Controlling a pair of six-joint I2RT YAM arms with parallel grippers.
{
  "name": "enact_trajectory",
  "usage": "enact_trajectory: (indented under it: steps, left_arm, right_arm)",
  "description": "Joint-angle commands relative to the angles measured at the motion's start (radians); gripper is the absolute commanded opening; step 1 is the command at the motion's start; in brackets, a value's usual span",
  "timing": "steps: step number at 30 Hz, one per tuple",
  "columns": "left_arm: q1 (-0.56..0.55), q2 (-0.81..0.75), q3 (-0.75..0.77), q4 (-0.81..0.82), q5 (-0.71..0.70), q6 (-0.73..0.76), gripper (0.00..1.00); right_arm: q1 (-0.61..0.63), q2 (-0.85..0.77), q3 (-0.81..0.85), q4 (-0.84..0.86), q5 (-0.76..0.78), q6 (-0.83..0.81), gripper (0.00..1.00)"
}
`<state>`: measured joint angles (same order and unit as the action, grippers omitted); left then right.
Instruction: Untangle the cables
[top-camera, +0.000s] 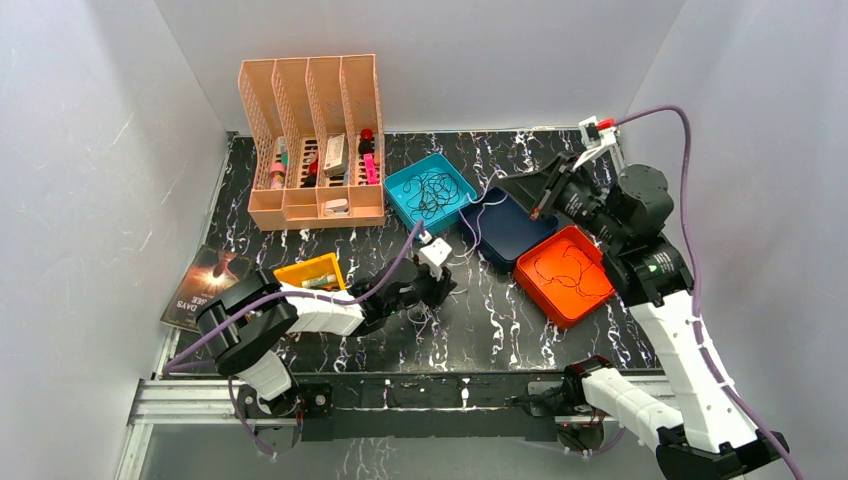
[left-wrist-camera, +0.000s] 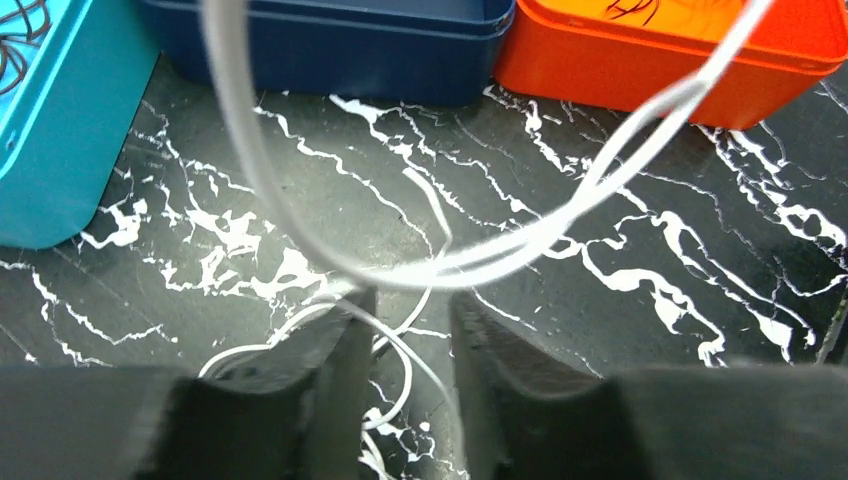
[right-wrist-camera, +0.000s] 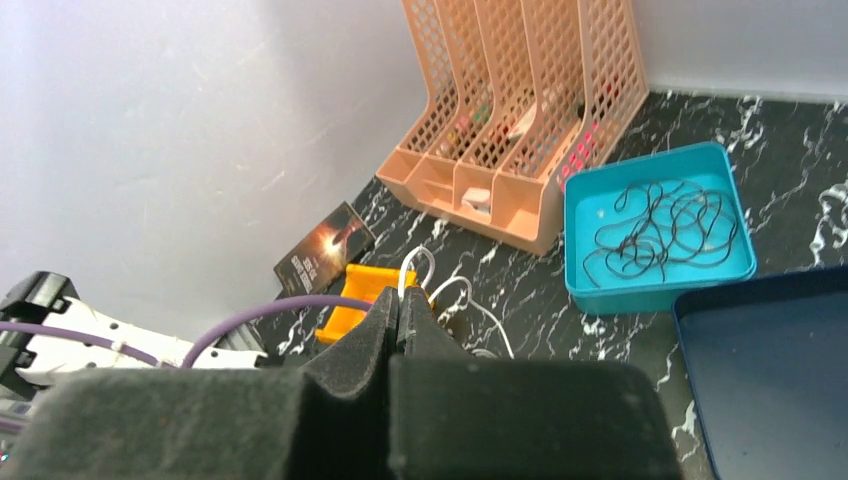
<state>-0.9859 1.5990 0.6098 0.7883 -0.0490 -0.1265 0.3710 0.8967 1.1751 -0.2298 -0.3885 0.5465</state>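
**Progress.** Sorting is part done. A bundle of black cables (right-wrist-camera: 665, 225) lies loosely coiled in the teal tray (right-wrist-camera: 650, 297) at far centre. A separate black strand (top-camera: 565, 265) lies spread out in the orange tray (top-camera: 537, 297) on the right. The navy tray (top-camera: 505, 235) between them appears empty.

The white cable (left-wrist-camera: 600, 180) is in hand. Part of it lies in loops on the table (left-wrist-camera: 640, 330) at near centre, and part rises in a long arc toward the trays.

**Grippers.** The left gripper (left-wrist-camera: 405, 340) is low over the table. Its jaws are narrowed but still apart, with white strands running through the gap and not yet pinched. The right gripper (right-wrist-camera: 400, 305) is raised above the navy tray with its jaws pressed together. White cable emerges at its tips, so it appears to be holding that cable up.

**Remaining, by judgement.** The white cable has to be freed and placed, and the teal bundle still looks interlaced.

**Count.**
- Trays: three.
- White cable: one traced, though overlapping strands could hide a second.
- Black strand in the orange tray: one.
- Black cables in the teal tray: number cannot be told.
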Motion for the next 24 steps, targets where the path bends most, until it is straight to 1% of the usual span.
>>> enact_trajectory:
  steps: [1, 5, 7, 8, 12, 24]
  left_arm:
    - [-0.004, 0.006, -0.026, 0.039, -0.037, -0.029, 0.25]
    - [-0.005, 0.000, -0.047, 0.034, -0.045, -0.053, 0.11]
    - [-0.004, -0.004, -0.056, 0.029, -0.049, -0.059, 0.07]
    - [-0.004, -0.013, -0.066, 0.022, -0.058, -0.063, 0.07]
    - [-0.003, -0.022, -0.076, 0.016, -0.066, -0.072, 0.07]
    - [-0.005, -0.014, -0.074, 0.011, -0.068, -0.084, 0.06]
  right_arm:
    - [0.003, -0.020, 0.098, 0.064, 0.044, -0.043, 0.00]
    - [0.002, -0.022, 0.145, 0.058, 0.096, -0.086, 0.00]
    - [0.003, -0.020, 0.169, 0.053, 0.123, -0.116, 0.00]
    - [0.002, -0.016, 0.204, 0.042, 0.169, -0.160, 0.00]
    - [0.003, -0.012, 0.255, 0.027, 0.249, -0.225, 0.00]
    - [0.003, -0.023, 0.354, 0.026, 0.490, -0.363, 0.00]
